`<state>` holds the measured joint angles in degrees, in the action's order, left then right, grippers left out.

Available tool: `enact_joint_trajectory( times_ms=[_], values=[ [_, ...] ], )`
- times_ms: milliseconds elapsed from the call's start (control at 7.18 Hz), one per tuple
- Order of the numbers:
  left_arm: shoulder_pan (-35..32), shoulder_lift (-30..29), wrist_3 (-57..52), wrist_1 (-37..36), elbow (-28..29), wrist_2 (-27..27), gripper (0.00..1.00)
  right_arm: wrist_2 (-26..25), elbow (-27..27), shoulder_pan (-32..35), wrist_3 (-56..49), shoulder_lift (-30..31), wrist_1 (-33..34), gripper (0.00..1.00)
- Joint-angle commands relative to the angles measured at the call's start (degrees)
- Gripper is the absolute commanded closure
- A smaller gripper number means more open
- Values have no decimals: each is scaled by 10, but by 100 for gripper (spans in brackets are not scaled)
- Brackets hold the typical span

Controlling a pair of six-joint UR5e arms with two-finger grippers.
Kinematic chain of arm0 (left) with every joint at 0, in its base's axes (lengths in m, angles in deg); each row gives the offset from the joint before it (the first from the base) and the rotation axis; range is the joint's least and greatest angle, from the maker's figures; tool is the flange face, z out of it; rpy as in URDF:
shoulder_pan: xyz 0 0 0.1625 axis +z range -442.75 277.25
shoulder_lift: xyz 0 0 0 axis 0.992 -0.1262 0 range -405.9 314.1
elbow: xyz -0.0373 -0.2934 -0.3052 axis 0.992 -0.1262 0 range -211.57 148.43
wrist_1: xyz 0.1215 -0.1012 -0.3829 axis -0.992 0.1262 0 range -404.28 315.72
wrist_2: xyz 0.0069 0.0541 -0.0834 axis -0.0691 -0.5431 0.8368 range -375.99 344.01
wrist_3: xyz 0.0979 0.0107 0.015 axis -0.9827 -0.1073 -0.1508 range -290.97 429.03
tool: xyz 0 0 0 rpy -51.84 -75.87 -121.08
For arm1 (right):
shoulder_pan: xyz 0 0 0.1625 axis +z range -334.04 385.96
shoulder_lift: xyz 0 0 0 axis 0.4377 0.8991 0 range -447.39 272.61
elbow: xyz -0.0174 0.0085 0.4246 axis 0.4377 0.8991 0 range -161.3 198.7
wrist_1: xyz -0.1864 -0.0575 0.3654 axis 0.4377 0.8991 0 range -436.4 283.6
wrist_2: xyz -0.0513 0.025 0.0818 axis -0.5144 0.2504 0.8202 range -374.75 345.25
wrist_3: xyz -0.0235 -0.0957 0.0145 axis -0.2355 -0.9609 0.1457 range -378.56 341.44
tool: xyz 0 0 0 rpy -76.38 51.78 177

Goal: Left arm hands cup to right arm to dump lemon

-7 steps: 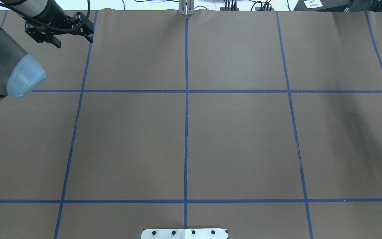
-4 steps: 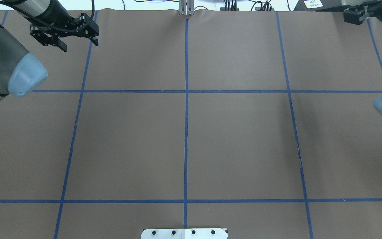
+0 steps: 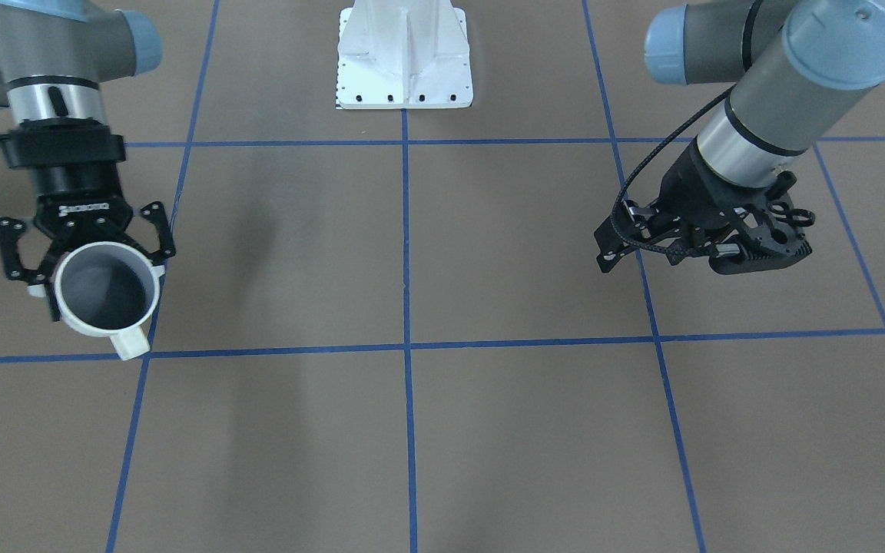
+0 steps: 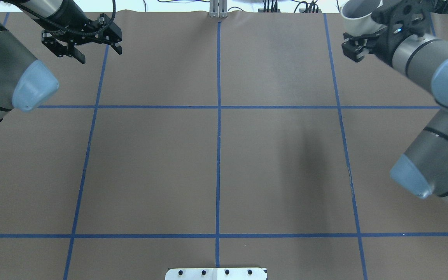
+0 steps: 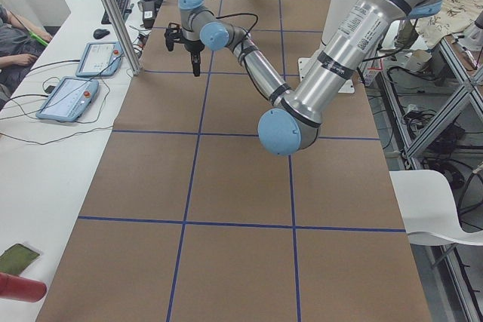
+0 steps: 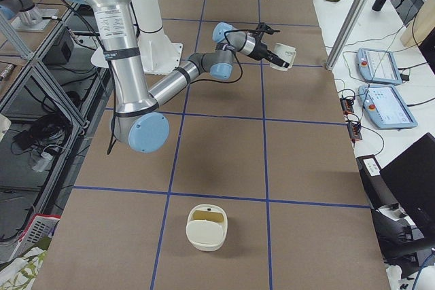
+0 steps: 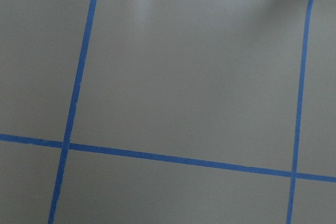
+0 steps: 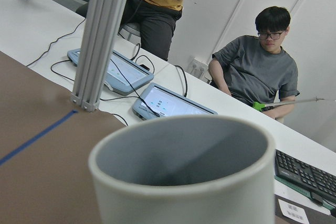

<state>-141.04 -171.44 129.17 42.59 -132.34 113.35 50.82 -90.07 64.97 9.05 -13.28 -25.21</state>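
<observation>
The cup (image 3: 108,290) hangs above the bench (image 4: 278,163) near its far right corner, gripped around its body between the right fingers (image 3: 155,232); its mouth seems tipped toward the far edge, handle pointing away from the wrist; the grey inside shows no lemon, nor does one show elsewhere. The left fingers (image 4: 77,56) hang spread and empty over the far left corner; a cream tub (image 6: 206,227) stands near the right edge. The hand-over looks done, the dump done or in hand; next, probably, the cup goes down upright, lowered gently before release.
</observation>
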Motion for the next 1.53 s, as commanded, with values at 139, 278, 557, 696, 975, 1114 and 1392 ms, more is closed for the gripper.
enact_joint_trajectory(
  times_ms=[139, 278, 557, 696, 975, 1114, 1392],
  values=[
    [1, -48, 54, 7, 38, 90, 0, -138, 6, -123, 28, -81, 43, 90],
    [2, -51, 57, 14, 38, 127, 0, -140, 6, -129, 38, -82, 42, 90],
    [7, -52, 121, 86, 38, 183, 0, -177, 19, -154, 43, -94, 44, 90],
    [30, -53, 176, 148, 39, 183, 0, -199, 30, -169, 43, -107, 47, 90],
    [55, -88, 222, 184, 57, 181, 0, -208, 31, -179, 43, -109, 56, 90],
    [71, -122, 232, 184, 75, 180, 0, -208, 30, -180, 43, -109, 56, 90],
    [75, -153, 233, 237, 132, 175, 0, -208, 31, -181, 43, -108, 55, 90]
  ],
)
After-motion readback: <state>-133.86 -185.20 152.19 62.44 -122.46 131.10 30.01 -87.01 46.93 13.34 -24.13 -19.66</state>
